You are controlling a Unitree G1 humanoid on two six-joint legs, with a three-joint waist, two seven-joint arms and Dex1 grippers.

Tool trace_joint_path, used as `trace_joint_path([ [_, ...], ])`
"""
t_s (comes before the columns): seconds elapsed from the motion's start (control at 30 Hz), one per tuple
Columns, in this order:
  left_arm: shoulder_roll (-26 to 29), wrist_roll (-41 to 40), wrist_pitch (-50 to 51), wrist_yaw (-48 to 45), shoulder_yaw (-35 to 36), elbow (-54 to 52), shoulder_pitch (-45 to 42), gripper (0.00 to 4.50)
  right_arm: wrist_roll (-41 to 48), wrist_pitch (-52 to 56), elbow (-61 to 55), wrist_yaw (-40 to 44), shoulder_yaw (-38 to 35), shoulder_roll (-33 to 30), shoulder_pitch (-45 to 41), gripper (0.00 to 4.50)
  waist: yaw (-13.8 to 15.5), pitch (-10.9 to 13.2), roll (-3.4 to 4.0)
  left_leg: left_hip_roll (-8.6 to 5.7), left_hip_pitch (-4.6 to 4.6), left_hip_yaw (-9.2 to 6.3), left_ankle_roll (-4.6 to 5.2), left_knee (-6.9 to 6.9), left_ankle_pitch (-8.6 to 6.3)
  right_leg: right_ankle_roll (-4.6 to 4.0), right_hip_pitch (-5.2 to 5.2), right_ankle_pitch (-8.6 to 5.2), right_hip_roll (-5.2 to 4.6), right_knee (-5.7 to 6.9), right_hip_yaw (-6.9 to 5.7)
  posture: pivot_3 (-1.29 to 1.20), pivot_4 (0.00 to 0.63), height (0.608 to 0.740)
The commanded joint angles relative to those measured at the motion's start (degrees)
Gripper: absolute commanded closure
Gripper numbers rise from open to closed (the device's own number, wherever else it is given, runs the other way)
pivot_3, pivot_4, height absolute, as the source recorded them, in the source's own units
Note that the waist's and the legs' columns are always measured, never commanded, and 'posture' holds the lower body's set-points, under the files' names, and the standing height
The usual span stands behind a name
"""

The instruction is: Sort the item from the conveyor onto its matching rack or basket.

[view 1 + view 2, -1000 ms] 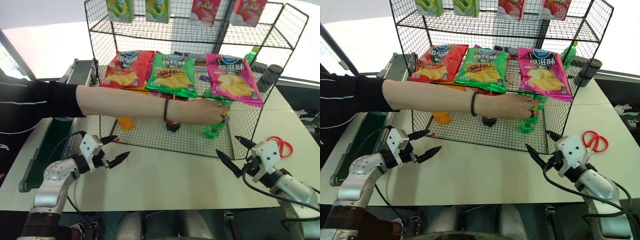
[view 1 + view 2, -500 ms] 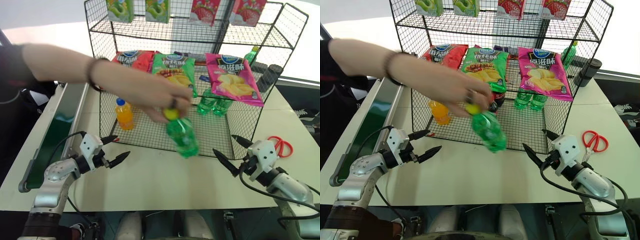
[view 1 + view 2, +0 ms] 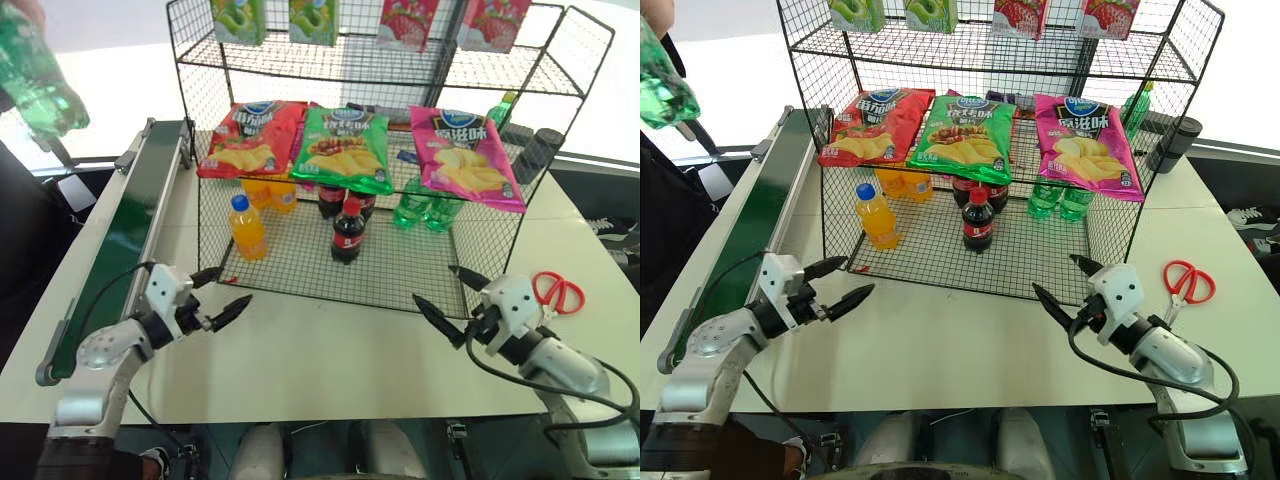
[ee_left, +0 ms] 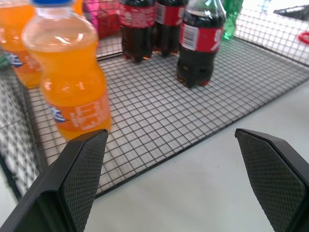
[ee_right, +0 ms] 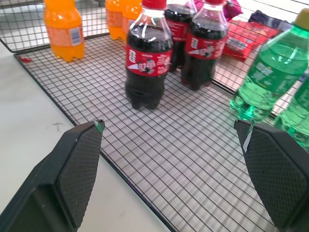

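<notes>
Left eye view: the green soda bottle [image 3: 38, 82] is a clear-green plastic one, blurred, up at the far left corner of the scene above the far end of the conveyor [image 3: 118, 245], clear of the belt. Its long axis is tilted, running from upper left down to lower right; the cap end cannot be made out. The dark green belt in its grey frame runs along the left edge of the tabletop [image 3: 330, 350]. The black wire rack [image 3: 380, 250] stands on the tabletop, with crisp bags hung on its middle tier and orange, cola and green bottles on its bottom mesh. The left gripper [image 3: 222, 297] and right gripper [image 3: 440, 303] hang just before the rack's front edge, both with fingers spread wide and nothing between them. Red scissors [image 3: 560, 291] lie on the tabletop to the right.

Right eye view: the same scene; the soda bottle sits at the upper left corner, tilted likewise.

Left wrist view: the spread fingers frame an orange bottle [image 4: 72, 77] standing upright on the mesh and cola bottles [image 4: 200, 41] beyond.

Right wrist view: the spread fingers frame an upright cola bottle and green bottles [image 5: 268, 77] on the mesh.
</notes>
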Motion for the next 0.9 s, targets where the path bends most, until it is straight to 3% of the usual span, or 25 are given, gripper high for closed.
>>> trace_joint_path([
  [0.03, 0.18, -5.78, 3.88, 2.49, 5.84, -4.84, 1.35, 0.00, 1.29, 0.49, -0.59, 0.65, 1.23, 0.72, -1.63, 0.02, -0.05, 0.00, 0.00, 0.00, 0.00, 0.00, 0.00, 0.00, 0.00, 0.00, 0.00, 0.00, -0.01, 0.00, 0.00, 0.00, 0.150, 0.740],
  [0.23, -2.16, -6.26, 4.88, 12.00, 14.15, -2.23, 2.53, 0.00, 1.32, 1.60, -0.02, 1.55, 5.24, 1.79, -5.47, 0.02, -0.03, 0.01, -0.02, 0.01, 0.01, -0.02, 0.00, -0.01, 0.00, 0.00, 0.00, 0.00, -0.01, 0.00, 0.00, 0.00, 0.150, 0.740],
  [0.43, -5.14, 0.03, -0.45, 25.41, 19.54, 6.39, -1.86, 0.00, 0.95, 2.28, -0.72, 1.32, 8.53, 3.70, -7.48, 0.02, 0.16, -0.07, -0.21, -0.04, -0.01, -0.02, 0.00, 0.01, 0.00, 0.10, 0.01, 0.06, 0.05, -0.01, -0.01, 0.00, 0.150, 0.740],
  [0.67, -3.49, 10.84, -0.04, 35.31, 15.25, 13.11, -7.90, 0.00, -0.12, 3.39, -1.99, 0.17, 12.69, 5.89, -7.89, 0.02, 0.07, -0.08, -0.29, -0.03, 0.00, -0.02, 0.00, 0.00, 0.00, 0.13, 0.00, 0.07, 0.04, 0.01, -0.02, 0.00, 0.150, 0.740],
  [0.9, -7.29, 12.08, -6.52, 39.90, 17.05, 16.64, -11.39, 0.00, -0.17, 6.83, -5.63, -1.68, 17.77, 8.51, -8.62, 0.02, -0.06, -0.09, -0.31, 0.00, -0.02, 0.00, -0.02, -0.02, 0.00, 0.14, -0.05, 0.08, -0.07, 0.02, -0.01, 0.00, 0.150, 0.740],
])
